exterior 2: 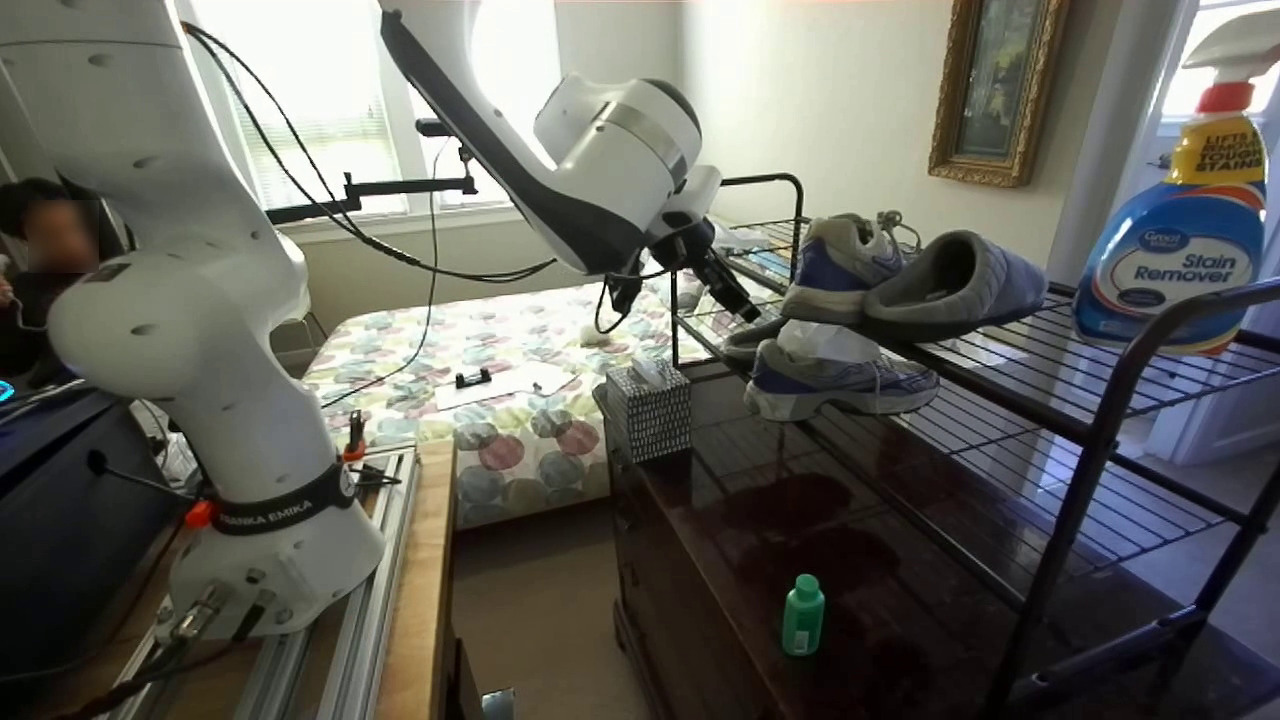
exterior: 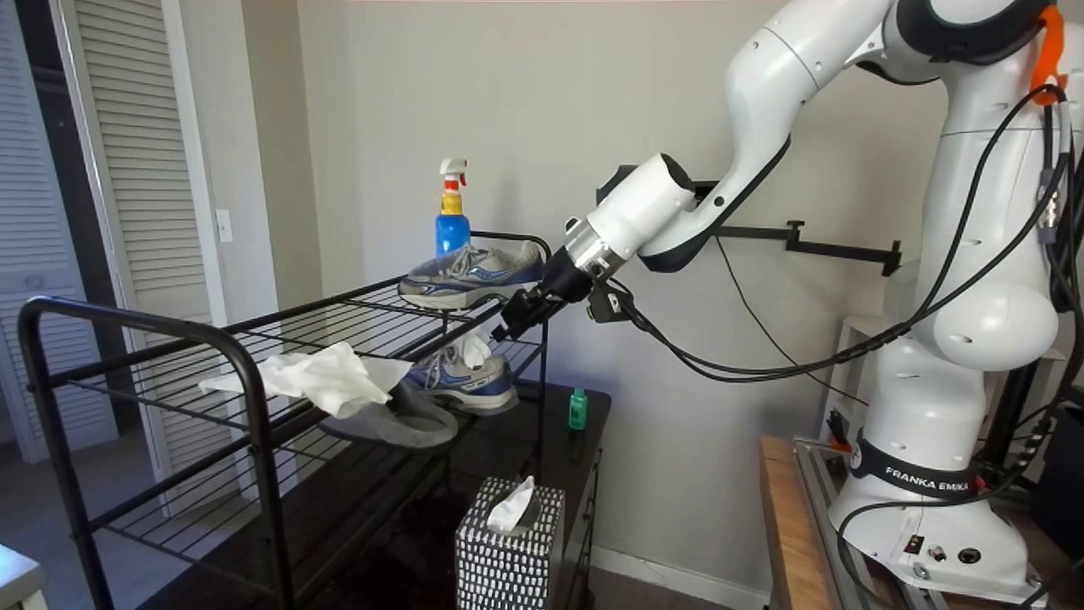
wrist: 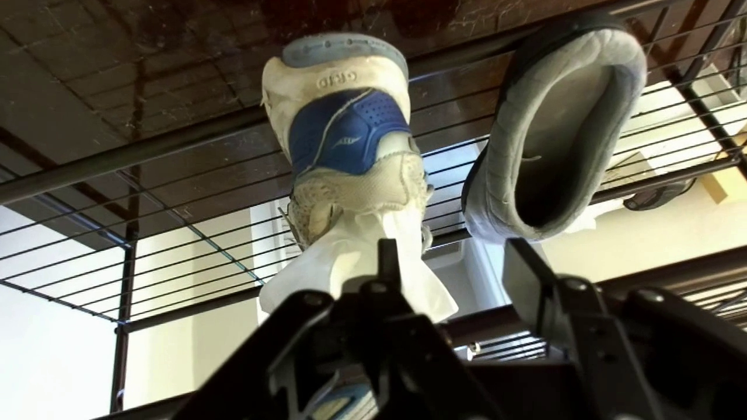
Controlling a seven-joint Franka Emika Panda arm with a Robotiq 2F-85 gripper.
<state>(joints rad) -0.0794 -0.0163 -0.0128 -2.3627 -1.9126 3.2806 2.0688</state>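
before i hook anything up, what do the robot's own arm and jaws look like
The arm is white, with rounded segments and black trim. Black cables hang alongside, an orange clip-like piece sits high up, and a black band low down reads FRANKA EMIKA in white. The jaws are black, angular and jointed.

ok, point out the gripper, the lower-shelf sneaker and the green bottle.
Gripper [wrist: 454,262]: wrist view, midway between its open fingertips.
Lower-shelf sneaker [wrist: 349,135]: wrist view, on the blue heel panel.
Green bottle [exterior 2: 803,620]: in an exterior view, on its body below the cap.
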